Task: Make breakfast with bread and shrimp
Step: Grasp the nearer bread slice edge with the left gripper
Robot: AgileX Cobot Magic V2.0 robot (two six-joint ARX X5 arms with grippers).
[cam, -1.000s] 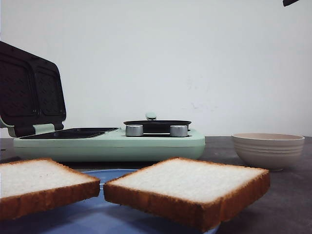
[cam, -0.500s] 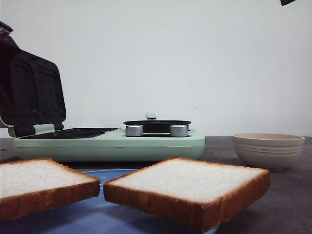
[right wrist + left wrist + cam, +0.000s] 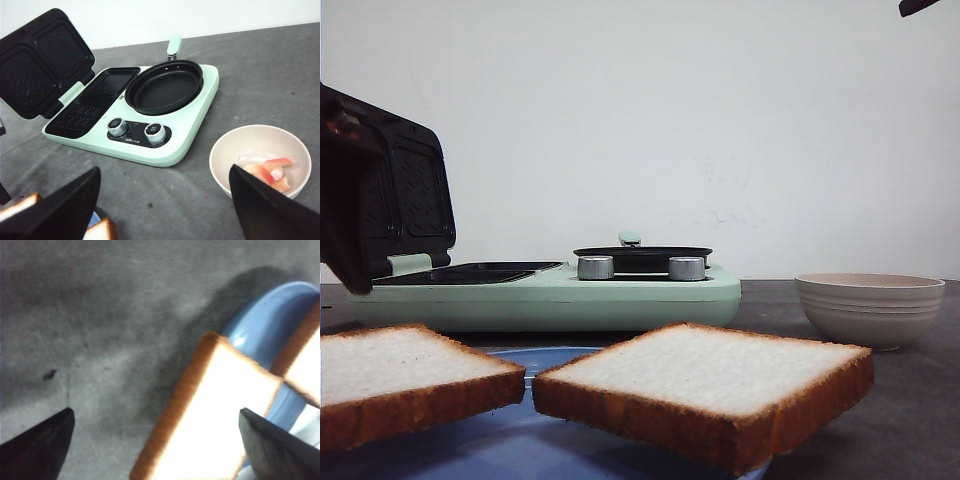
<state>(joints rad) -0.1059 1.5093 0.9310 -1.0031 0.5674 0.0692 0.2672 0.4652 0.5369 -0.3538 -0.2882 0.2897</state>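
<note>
Bread point(image 3: 705, 385) fills the foreground of the front view: two thick slices, one at left point(image 3: 405, 375), lie on a blue plate point(image 3: 545, 355) on the dark counter point(image 3: 920, 400). Behind them stands a mint-green breakfast maker point(image 3: 550, 295), its black waffle lid point(image 3: 405, 200) raised and a shallow black pan point(image 3: 642, 255) sitting above two silver knobs point(image 3: 595, 267). A beige bowl point(image 3: 870, 308) rests to the right; its contents are hidden from this angle. A dark, blurred shape at the left edge, apparently the left arm point(image 3: 345, 190), partly covers the lid.

Left wrist view: the left end effector point(image 3: 160, 440) hangs above the counter with its two dark fingers point(image 3: 37, 450) spread wide apart, gripping nothing. Between them lies one slice, its corner overhanging the plate's rim point(image 3: 265, 325); the second slice shows at the frame's edge.

Right wrist view: the right end effector point(image 3: 165, 215) is also spread wide and empty, high over the counter. Shrimp point(image 3: 270, 170), pale orange-red pieces, lie inside the bowl point(image 3: 230, 150), which stands just beside the breakfast maker. The pan point(image 3: 164, 87) and the open grill plates point(image 3: 92, 102) hold nothing. Corners of the bread point(image 3: 100, 231) show near the lower fingers.
</note>
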